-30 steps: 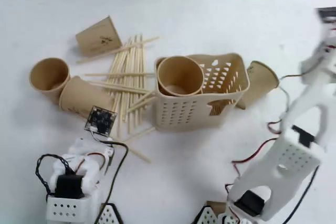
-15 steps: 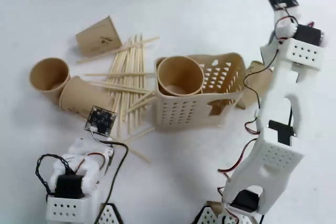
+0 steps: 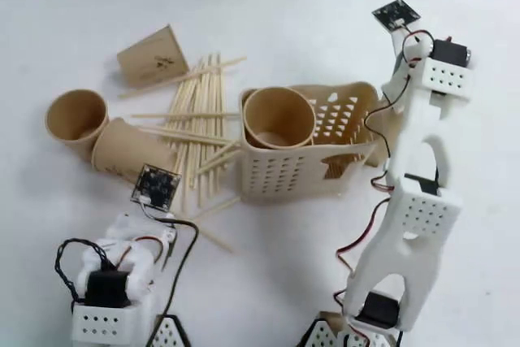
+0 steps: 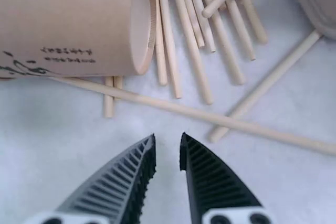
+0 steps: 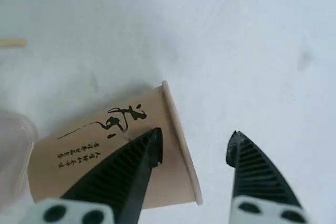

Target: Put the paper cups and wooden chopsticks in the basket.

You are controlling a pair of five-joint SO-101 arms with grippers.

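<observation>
The right arm has swung in from the right edge of the high view and stands over the cup [image 5: 89, 142] lying on its side just right of the basket [image 3: 284, 176]. The right claw [image 5: 195, 134] gapes wide and empty, one finger over the cup's wall and the other past its rim. The step in hand looks like grabbing this cup, and next the claw should drop and pinch the rim. The left claw [image 4: 167, 140], barely open and empty, hovers lower left by the chopsticks [image 3: 199, 119]; another cup [image 3: 279, 117] already sits in the basket.
</observation>
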